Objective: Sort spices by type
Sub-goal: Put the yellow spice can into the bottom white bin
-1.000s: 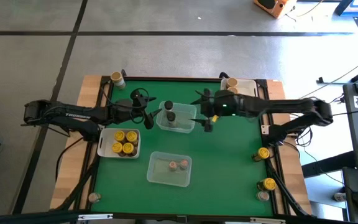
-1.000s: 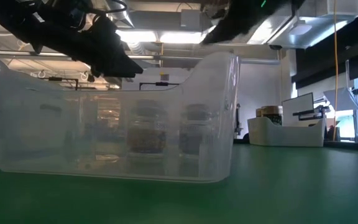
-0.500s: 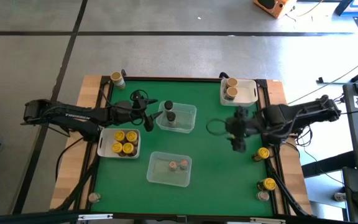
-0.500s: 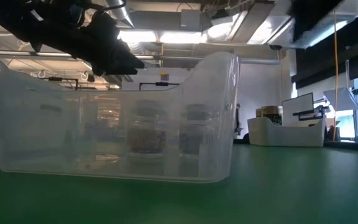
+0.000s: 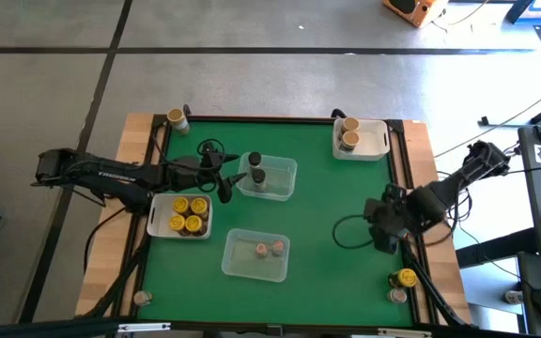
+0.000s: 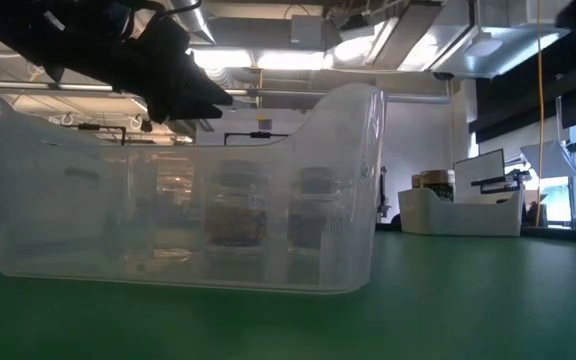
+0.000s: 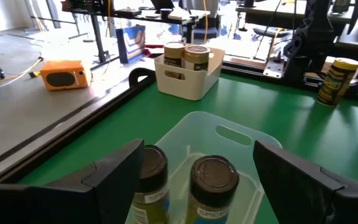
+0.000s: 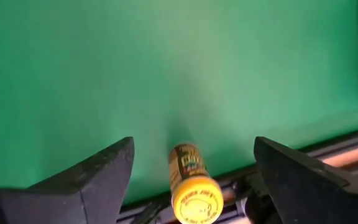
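Observation:
My right gripper [image 5: 381, 238] [image 8: 192, 145] hangs open over a yellow-lidded spice jar [image 8: 191, 184] that stands by the table's right edge. Its fingers are well above the jar, apart from it. In the high view the gripper hides that jar. My left gripper [image 5: 224, 176] [image 7: 197, 147] waits open just left of a clear tub [image 5: 285, 169] that holds two black-lidded jars [image 7: 215, 175]. Four yellow-lidded jars stand in a white tray [image 5: 161, 223]. Two pinkish-brown-lidded jars stand in a second clear tub [image 5: 242, 258]. Two tan-lidded jars stand in the far white tray [image 5: 374, 141].
Loose jars stand on the table's rim: a tan-lidded one [image 5: 177, 117] at the far left corner, a yellow-lidded one [image 5: 406, 278] and a small one [image 5: 398, 295] near the right corner, another [image 5: 142, 299] at the near left. Bare green mat lies in the middle right.
My right gripper has swung from beside the tub of black-lidded jars across the mat toward the table's right and near edges, and now hangs over the yellow-lidded jar by the right edge. My left arm has kept still.

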`<action>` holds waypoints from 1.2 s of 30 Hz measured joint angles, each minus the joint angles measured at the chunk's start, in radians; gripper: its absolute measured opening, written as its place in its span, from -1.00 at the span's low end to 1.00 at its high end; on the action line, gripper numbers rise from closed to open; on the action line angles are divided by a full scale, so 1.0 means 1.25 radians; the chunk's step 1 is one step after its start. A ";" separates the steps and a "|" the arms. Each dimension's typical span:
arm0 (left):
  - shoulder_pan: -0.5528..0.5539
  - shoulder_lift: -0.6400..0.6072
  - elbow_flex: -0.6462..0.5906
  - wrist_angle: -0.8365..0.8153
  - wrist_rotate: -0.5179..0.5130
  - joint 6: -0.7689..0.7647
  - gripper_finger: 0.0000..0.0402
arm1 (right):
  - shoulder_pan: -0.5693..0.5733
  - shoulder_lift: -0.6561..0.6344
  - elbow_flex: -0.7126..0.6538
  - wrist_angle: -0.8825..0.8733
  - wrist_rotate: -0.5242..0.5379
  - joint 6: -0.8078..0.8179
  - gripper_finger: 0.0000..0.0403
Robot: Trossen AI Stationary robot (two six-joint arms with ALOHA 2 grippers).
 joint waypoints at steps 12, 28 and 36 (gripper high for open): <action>0.011 0.000 0.000 0.027 -0.011 0.004 0.50 | 0.153 0.000 -0.139 -0.017 -0.085 0.132 0.64; 0.013 0.000 0.000 0.035 -0.010 0.001 0.50 | 0.183 0.000 -0.282 0.042 -0.119 0.135 0.64; 0.013 0.000 0.000 0.034 -0.010 -0.001 0.50 | 0.183 0.007 -0.324 0.086 -0.124 0.114 0.63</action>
